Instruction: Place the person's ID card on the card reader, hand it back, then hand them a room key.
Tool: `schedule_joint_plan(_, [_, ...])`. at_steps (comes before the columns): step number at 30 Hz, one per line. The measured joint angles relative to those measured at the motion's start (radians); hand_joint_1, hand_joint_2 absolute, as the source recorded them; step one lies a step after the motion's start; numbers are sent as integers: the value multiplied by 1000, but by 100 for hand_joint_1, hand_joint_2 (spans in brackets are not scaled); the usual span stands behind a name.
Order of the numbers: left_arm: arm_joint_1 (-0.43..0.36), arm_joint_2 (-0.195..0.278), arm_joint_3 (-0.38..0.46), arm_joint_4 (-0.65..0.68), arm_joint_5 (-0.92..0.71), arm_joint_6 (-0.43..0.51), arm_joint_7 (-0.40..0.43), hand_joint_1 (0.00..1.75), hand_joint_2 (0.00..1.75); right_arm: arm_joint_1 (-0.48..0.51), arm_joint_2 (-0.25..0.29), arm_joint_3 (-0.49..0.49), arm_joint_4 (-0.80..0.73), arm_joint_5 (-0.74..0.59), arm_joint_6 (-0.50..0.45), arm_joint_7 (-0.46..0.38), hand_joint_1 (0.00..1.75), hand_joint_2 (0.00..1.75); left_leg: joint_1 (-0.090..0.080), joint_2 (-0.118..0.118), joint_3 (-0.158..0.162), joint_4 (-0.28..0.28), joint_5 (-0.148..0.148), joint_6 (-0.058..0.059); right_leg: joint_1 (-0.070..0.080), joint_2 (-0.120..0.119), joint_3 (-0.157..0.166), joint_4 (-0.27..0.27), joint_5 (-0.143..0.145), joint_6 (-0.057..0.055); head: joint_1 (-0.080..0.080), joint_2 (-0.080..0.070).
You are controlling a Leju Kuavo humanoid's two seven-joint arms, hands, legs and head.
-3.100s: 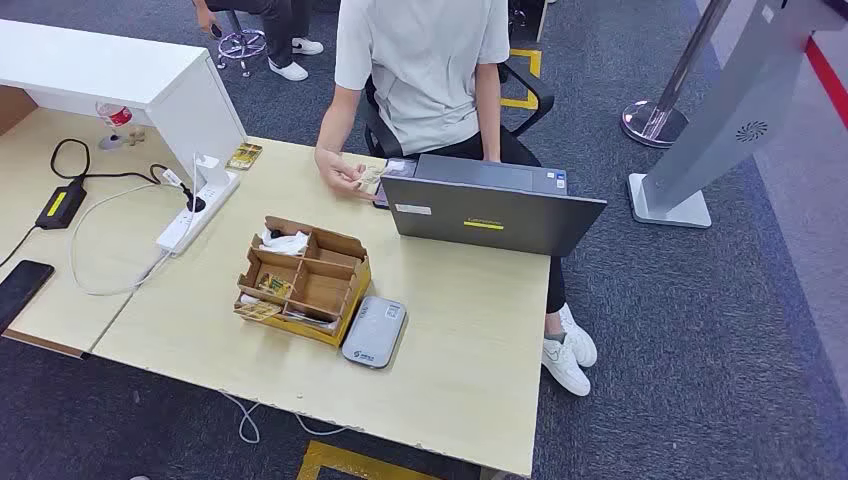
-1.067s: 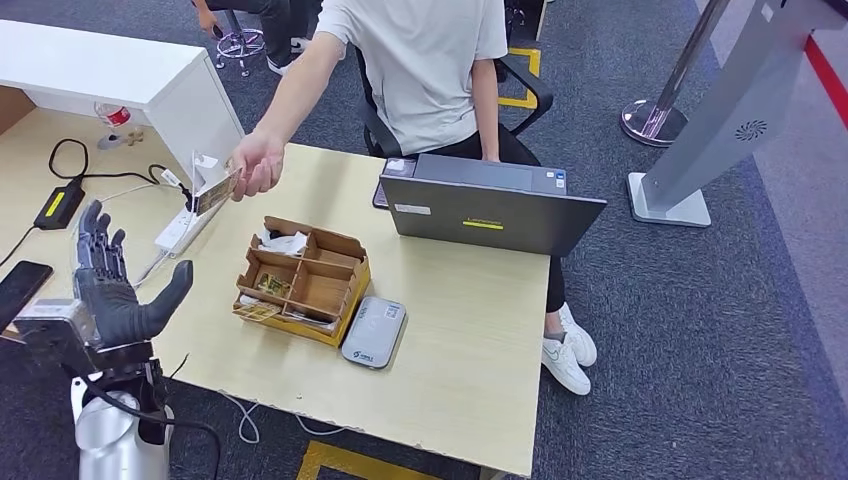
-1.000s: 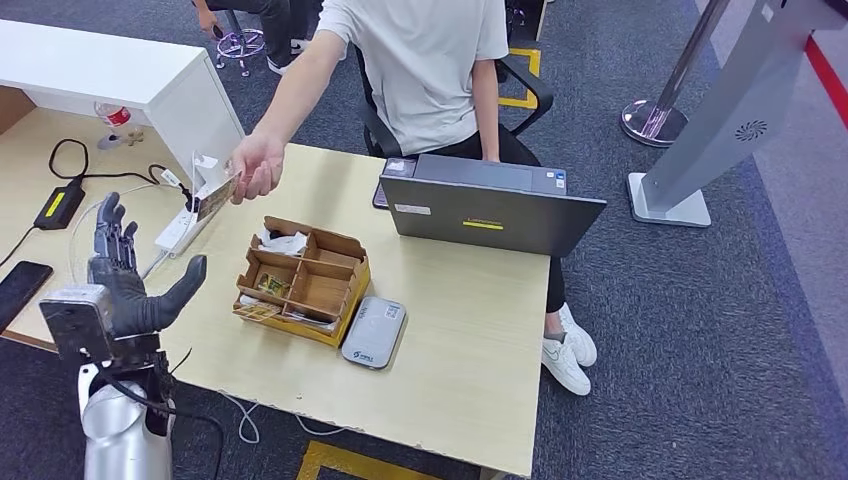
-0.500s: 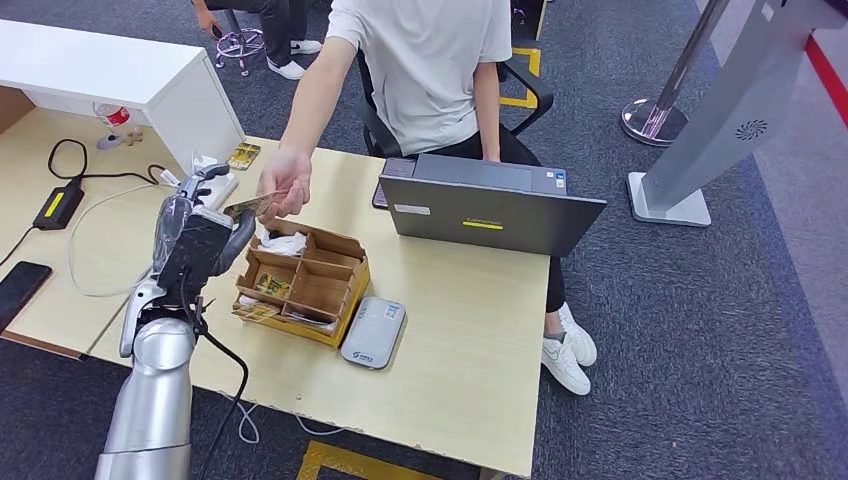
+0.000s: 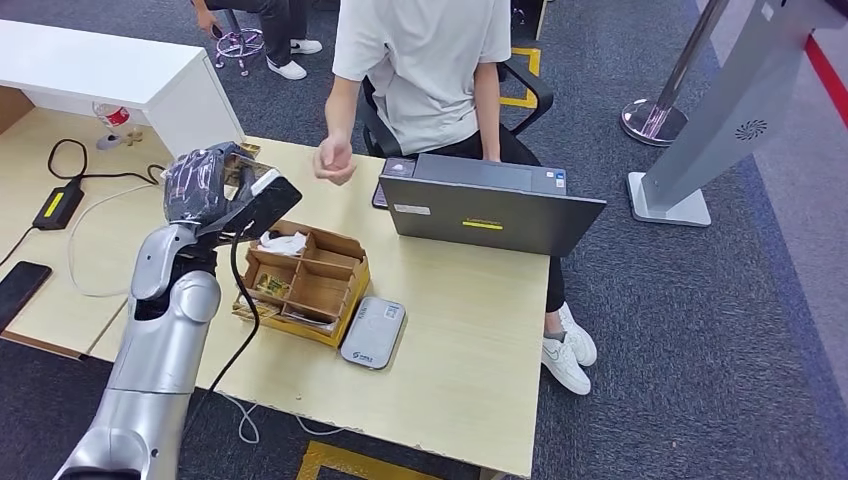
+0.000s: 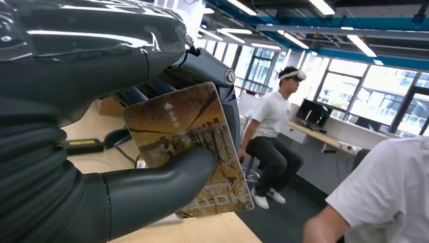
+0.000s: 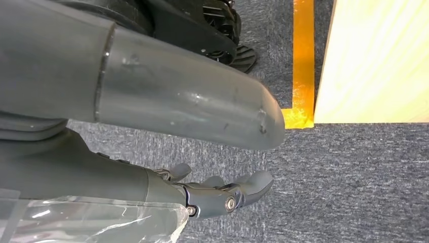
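My left hand (image 5: 205, 185) is raised over the desk's back left, beside the cardboard organizer. It pinches the person's ID card (image 6: 195, 147), a brownish picture card, between thumb and fingers (image 6: 207, 76). The grey card reader (image 5: 374, 331) lies flat on the desk in front of the organizer's right end. The person's hand (image 5: 334, 160) is drawn back, closed, near the laptop's corner. My right hand (image 7: 217, 195) hangs beside the desk over the carpet, fingers apart and holding nothing.
A cardboard organizer (image 5: 304, 279) with compartments holding cards stands mid-desk. An open laptop (image 5: 488, 210) faces the seated person (image 5: 425, 60). A power strip, cables, a charger (image 5: 58, 205) and a phone (image 5: 18, 290) lie at the left. Yellow floor tape (image 7: 302, 61) runs along the desk edge.
My left arm rose from the desk's front left to the person's outstretched hand and took the card. The person's hand then let go and withdrew toward the laptop.
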Motion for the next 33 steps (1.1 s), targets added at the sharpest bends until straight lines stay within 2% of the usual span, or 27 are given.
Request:
schedule_joint_plan(5, [-65, 31, -56, 62, -151, 30, 61, 175, 175, -6, 11, 12, 0, 33, 2, 4, 0, 0, 0, 1, 0, 0, 0, 0, 0, 0, 0, 0, 0, 0, 0, 0])
schedule_joint_plan(8, [-69, 35, -90, 63, -246, 63, 81, 175, 175, -6, 20, 14, 1, 56, 3, 3, 0, 0, 0, 1, 0, 0, 0, 0, 0, 0, 0, 0, 0, 0, 0, 0])
schedule_joint_plan(17, [42, 6, -294, -59, -414, 116, 67, 175, 175, -2, 39, 14, 2, 94, 3, -14, 0, 0, -1, 1, -1, 0, 0, 0, -1, 0, 0, 0, 0, 0, 0, 0])
schedule_joint_plan(24, [120, -15, -482, -106, -446, 123, 68, 175, 175, -1, 57, 10, 1, 120, 0, -28, 0, 0, -1, 0, 0, 0, 0, 0, -1, 0, 0, 0, 0, 1, 0, 0])
schedule_joint_plan(33, [154, -34, -523, -34, -449, 130, 90, 175, 175, -2, 98, 5, 2, 141, -15, -44, 0, 0, 0, 1, 0, 0, 0, 0, 0, 0, 0, 0, 0, 0, 0, 0])
